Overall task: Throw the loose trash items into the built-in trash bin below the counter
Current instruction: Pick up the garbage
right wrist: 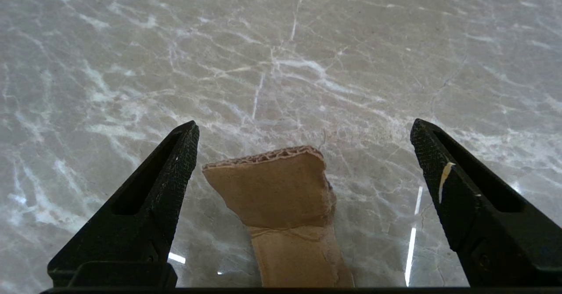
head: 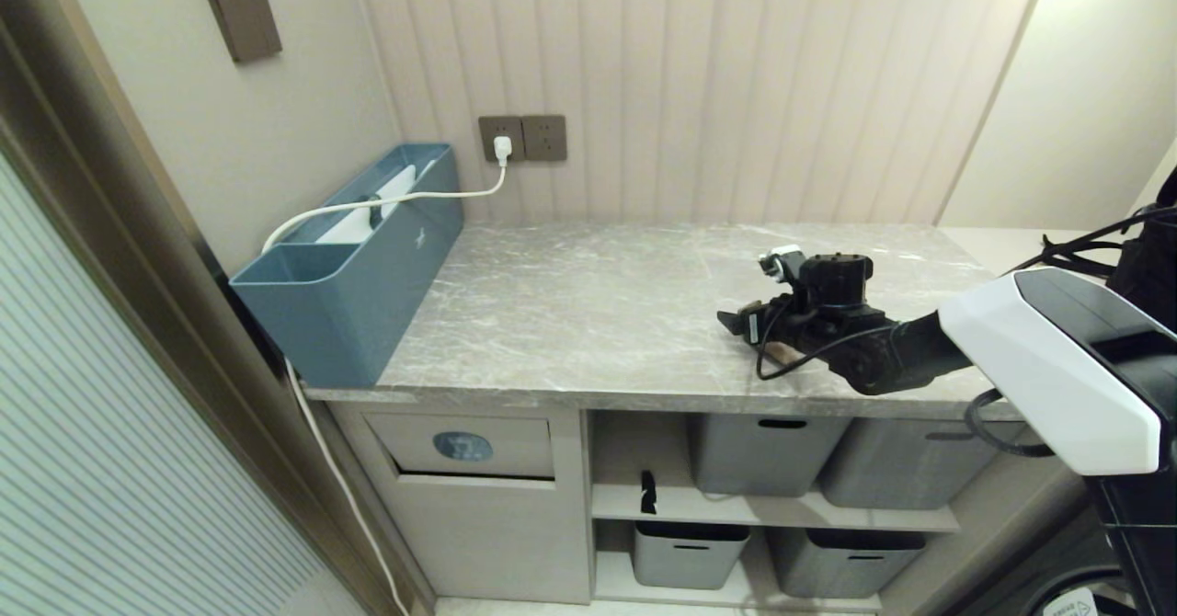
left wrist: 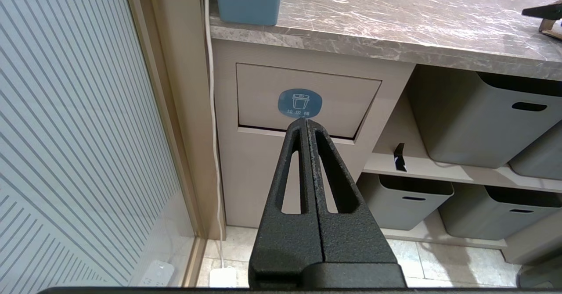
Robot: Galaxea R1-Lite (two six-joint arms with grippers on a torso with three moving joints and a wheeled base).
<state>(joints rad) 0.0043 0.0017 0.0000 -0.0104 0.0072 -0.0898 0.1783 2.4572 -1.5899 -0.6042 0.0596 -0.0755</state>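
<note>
Tan cardboard scrap is seen bent on the counter, near its right front edge, untouched between the widely spread fingers of the right gripper. Trash bin flap sits lower left; left gripper is pressed closed, empty.

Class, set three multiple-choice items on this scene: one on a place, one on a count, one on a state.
1. Where does the cardboard scrap lie?
A. on the counter
B. on a shelf
C. in the blue box

2. How many grey tubs stand under the counter?
A. two
B. four
C. six

3. How is the right gripper?
A. shut on the scrap
B. shut, empty
C. open around the scrap

Answers: 1 A, marble shows beneath it. 2 B, two on each shelf level. 3 C, fingers stand apart either side, not touching.
</note>
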